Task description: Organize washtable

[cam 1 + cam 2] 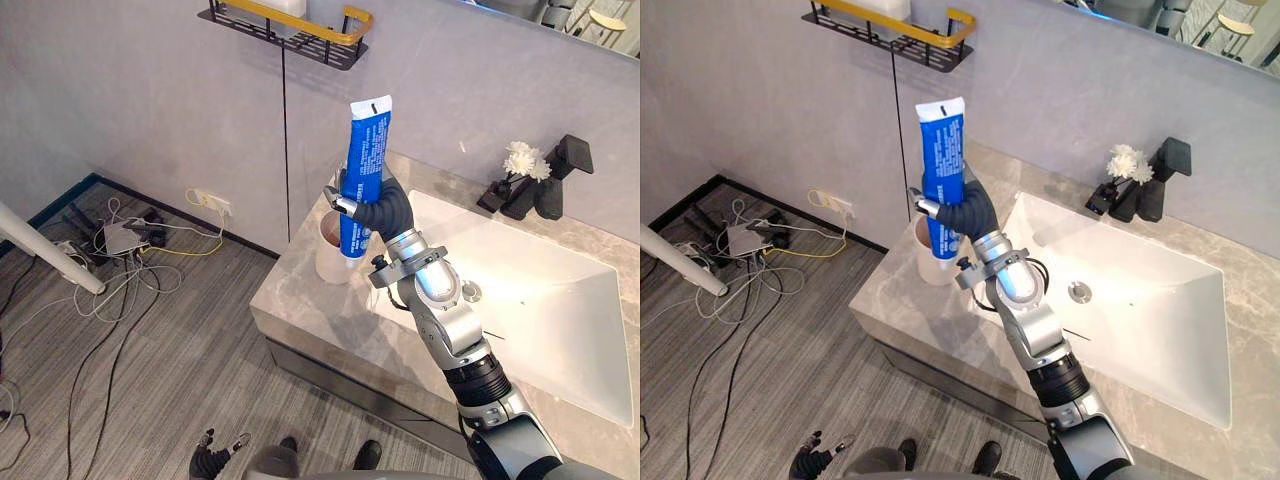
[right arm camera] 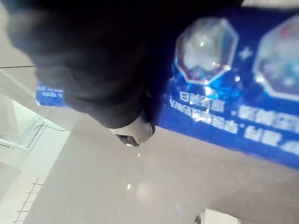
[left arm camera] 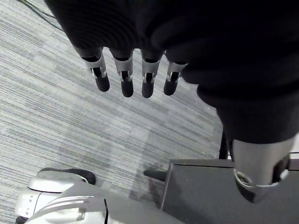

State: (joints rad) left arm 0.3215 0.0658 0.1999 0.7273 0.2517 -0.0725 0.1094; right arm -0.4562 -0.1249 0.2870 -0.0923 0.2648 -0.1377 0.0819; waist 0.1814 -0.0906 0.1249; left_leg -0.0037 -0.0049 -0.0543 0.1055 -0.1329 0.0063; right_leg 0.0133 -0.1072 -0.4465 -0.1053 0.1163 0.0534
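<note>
Tube [image 1: 365, 150], blue with a white crimped end uppermost, stands nearly upright in the right hand [image 1: 385, 210]. The fingers and thumb are curled round its lower half. In the right wrist view the tube's printed blue side runs just past the dark cover, with pale stone beyond.

The tube's lower end overlaps the mouth of a white cup [image 1: 328, 265]; whether it is already inside cannot be told. The cup stands on the grey stone counter [image 1: 300, 305], at its near left corner, close to the wall [image 1: 150, 100].

Just right of the cup, the white basin [image 1: 560, 320] is sunk into the counter, and the right arm reaches across its left edge. At the back of the basin is a black tap [image 1: 555, 175], with white flowers [image 1: 522, 160] just beside it. Both are well apart from the hand.

Above the cup, a black shelf [image 1: 290, 35] with a gold rail hangs on the wall, clear of the tube's top.

Left of the counter, on the striped grey floor [image 1: 180, 350], cables [image 1: 120, 245] lie tangled near a wall socket [image 1: 215, 205]. A white pole [image 1: 45, 250] slants across them.

The left hand [image 3: 124, 79] hangs low over the floor beside the dark cabinet, its fingers straight, side by side and holding nothing.
</note>
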